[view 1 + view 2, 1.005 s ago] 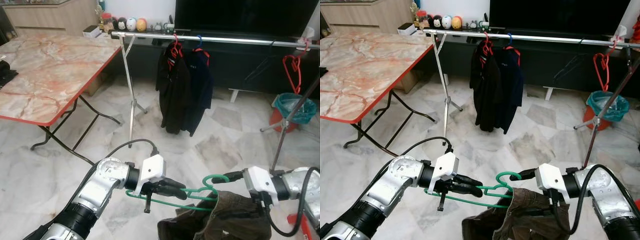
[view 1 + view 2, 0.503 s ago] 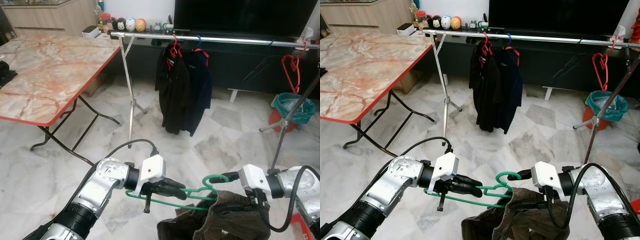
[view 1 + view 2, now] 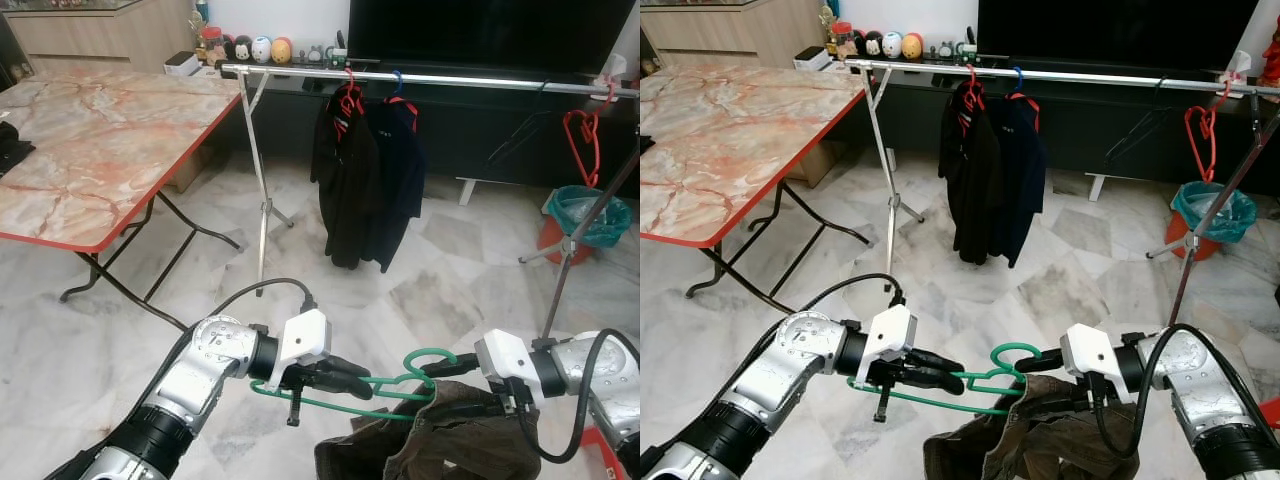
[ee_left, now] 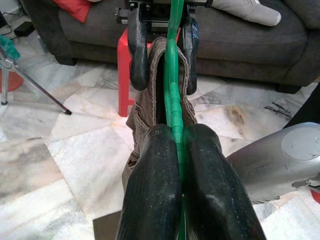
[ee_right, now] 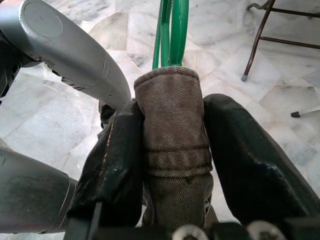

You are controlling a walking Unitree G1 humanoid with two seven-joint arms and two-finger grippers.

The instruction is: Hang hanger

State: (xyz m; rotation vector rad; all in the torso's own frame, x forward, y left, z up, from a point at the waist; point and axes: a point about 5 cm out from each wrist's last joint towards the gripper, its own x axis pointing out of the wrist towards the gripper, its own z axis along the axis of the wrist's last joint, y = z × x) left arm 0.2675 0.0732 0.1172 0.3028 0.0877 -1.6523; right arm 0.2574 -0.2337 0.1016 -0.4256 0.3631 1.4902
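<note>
A large marble tabletop [image 3: 90, 150] with a red edge stands at the robot's left. Ahead, a long metal rail [image 3: 420, 78] runs across the room, and two dark garments [image 3: 365, 180] hang from it on a red hanger and a blue one. An empty red hanger [image 3: 583, 135] hangs near the right end of the rail, above a teal bin [image 3: 590, 215].

Low in front of the robot, a brown garment [image 3: 1040, 445] is draped on the green hanger [image 3: 385, 390]. The hanger lies almost level between the two arms, its long axis going from left to right, and its hook [image 3: 432, 356] curves upward near the right claw.

The left claw [image 4: 175, 165] is clenched on the green wire of the hanger. The right claw [image 5: 172, 150] is open around a thick fold of the brown garment, over the hanger.
</note>
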